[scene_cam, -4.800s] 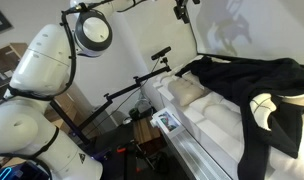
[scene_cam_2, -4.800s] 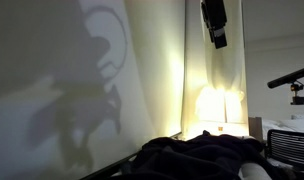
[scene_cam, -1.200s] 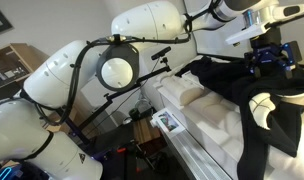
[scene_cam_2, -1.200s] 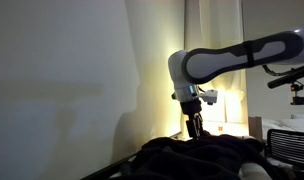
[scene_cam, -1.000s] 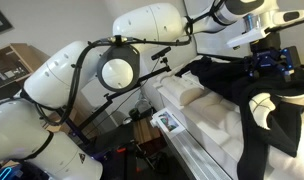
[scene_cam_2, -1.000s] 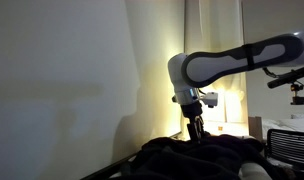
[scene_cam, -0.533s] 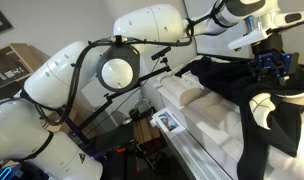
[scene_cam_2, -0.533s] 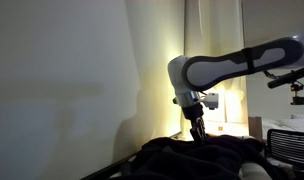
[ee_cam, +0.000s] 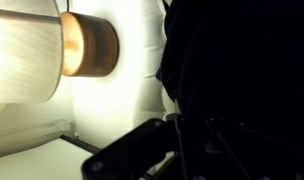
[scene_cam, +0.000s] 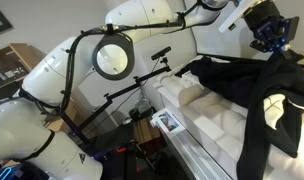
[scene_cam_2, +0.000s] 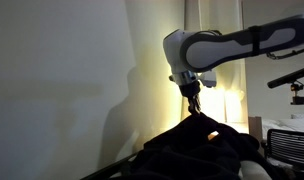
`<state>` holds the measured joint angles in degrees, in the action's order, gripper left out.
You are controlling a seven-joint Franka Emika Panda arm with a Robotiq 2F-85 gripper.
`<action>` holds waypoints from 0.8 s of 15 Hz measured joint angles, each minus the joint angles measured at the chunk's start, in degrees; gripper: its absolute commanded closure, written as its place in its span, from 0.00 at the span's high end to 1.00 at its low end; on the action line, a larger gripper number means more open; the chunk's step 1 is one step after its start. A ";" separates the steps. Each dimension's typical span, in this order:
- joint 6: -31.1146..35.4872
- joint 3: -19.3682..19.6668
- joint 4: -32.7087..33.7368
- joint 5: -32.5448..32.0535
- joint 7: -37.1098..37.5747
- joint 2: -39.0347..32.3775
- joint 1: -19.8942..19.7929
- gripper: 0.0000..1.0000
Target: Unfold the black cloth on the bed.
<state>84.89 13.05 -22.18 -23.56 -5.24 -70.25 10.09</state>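
Both exterior views show fingers (scene_cam_2: 195,102) closed on the black cloth (scene_cam_2: 197,146), its peak pointing straight up.

black cloth (ee_cam: 242,70) right, probably lamp (ee_cam: 32,50) glowing left

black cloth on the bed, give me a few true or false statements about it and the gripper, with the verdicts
1. The gripper is shut on the black cloth. True.
2. The black cloth lies flat and fully spread over the bed. False: it is bunched, and drawn up into a peak under the gripper.
3. Part of the white quilted mattress shows bare beside the cloth. True.
4. The black tripod stands on top of the mattress. False: it stands off the bed, beside it.
5. The cloth shows a cream patch in an exterior view. True.
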 measured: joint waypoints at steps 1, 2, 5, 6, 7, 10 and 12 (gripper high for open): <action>-0.44 0.68 0.15 -1.04 0.00 0.66 0.72 0.07; -0.64 1.31 0.19 -1.77 0.05 1.20 1.29 0.07; -0.97 2.29 0.09 -2.72 0.45 1.57 1.68 0.07; -0.99 2.30 -0.05 -2.71 0.98 1.57 1.34 0.07; -1.00 2.30 -0.12 -2.63 1.29 1.57 0.77 0.07; -1.01 2.31 -0.06 -2.14 2.44 1.80 -2.04 0.07; -1.02 2.31 0.00 -1.80 3.11 2.38 -4.50 0.07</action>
<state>83.87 15.36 -22.18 -25.35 -2.12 -67.87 5.59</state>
